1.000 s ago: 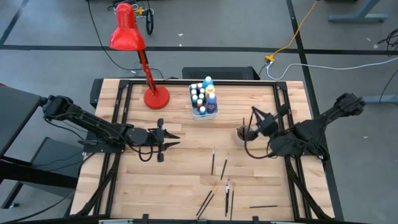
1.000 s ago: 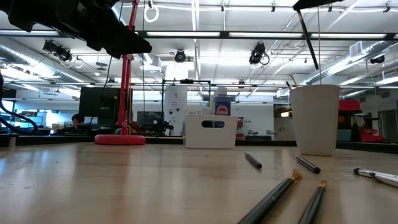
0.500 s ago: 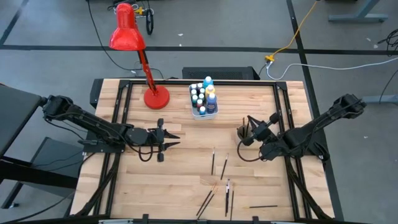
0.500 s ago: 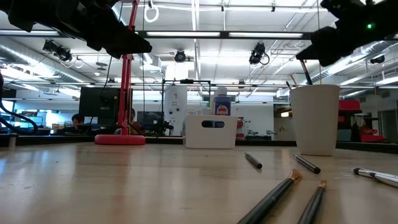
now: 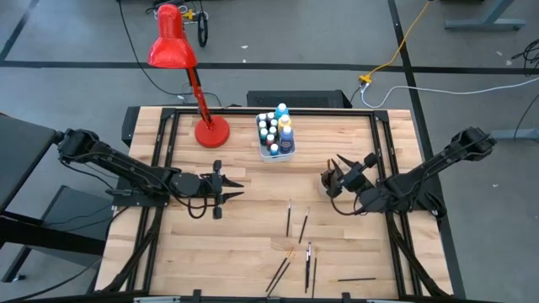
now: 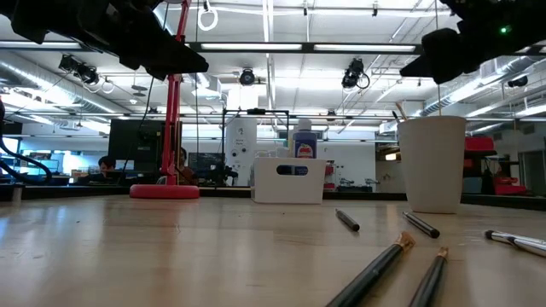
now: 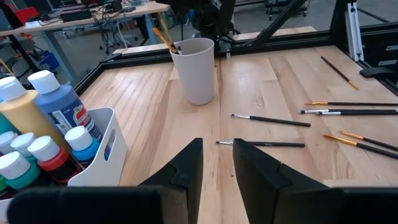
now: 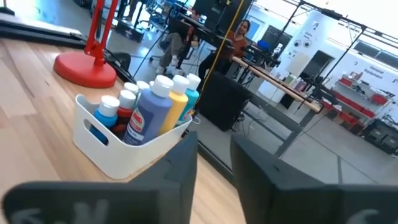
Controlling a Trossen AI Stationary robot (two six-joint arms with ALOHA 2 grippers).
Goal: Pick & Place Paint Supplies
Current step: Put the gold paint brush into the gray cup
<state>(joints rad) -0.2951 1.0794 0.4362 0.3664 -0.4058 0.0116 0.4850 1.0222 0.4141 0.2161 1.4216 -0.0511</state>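
Your right end effector (image 5: 334, 172) hangs just above the white cup (image 7: 196, 70) on the right half of the desk (image 5: 236, 252), its fingers standing apart with nothing between them. That fits a brush drop: two brushes with orange-brown handles (image 7: 165, 41) lean inside the cup, bristles or tips poking over the rim. The cup looks to be the collecting point for brushes, which is why it sits within easy reach of that arm. The remaining paintbrushes (image 5: 289, 217) lie scattered flat on the near right part of the desk, well apart from the cup, so more trips seem needed. The paint bottles (image 5: 275, 130) stand packed upright in the white tub (image 8: 109, 146) at the far middle, beside the red lamp (image 5: 210, 133), apparently already sorted. Your left end effector (image 5: 236, 189) waits over the left middle of the desk, fingers slightly apart and empty, clear of the right arm's path.
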